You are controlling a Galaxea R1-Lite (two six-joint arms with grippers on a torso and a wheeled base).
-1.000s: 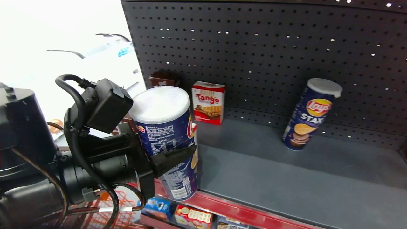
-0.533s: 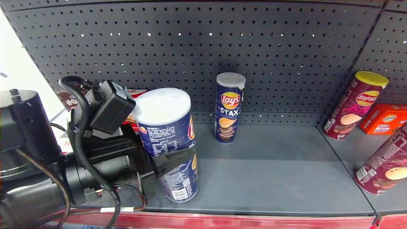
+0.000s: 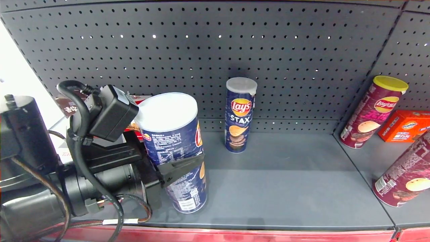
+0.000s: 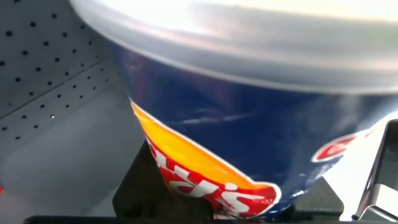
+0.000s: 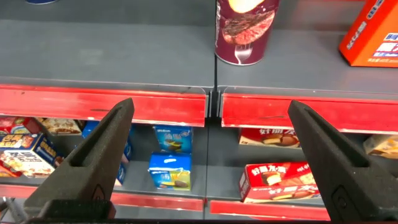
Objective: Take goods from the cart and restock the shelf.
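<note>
A dark blue crisp can (image 3: 171, 151) with a white lid is clamped at mid-height in the left end effector (image 3: 183, 164). It is upright over the front left of the grey shelf (image 3: 285, 188), with its base at the shelf surface; contact cannot be told. Its label carries a panel of fine white print, a barcode and part of a red-and-yellow logo.

A second, matching blue can (image 3: 240, 116) stands upright at the back, against the pegboard (image 3: 201, 40). Its front shows the round logo, white lettering and pictured crisps. That makes two blue cans.

To the right are two maroon cans, one with a yellow lid (image 3: 373, 112) and one at the picture's edge (image 3: 403, 178), and between them one orange box (image 3: 404, 126).

The right end effector (image 5: 211, 155) is spread wide, holding nothing, facing the shelf's red front rail (image 5: 155, 102).
</note>
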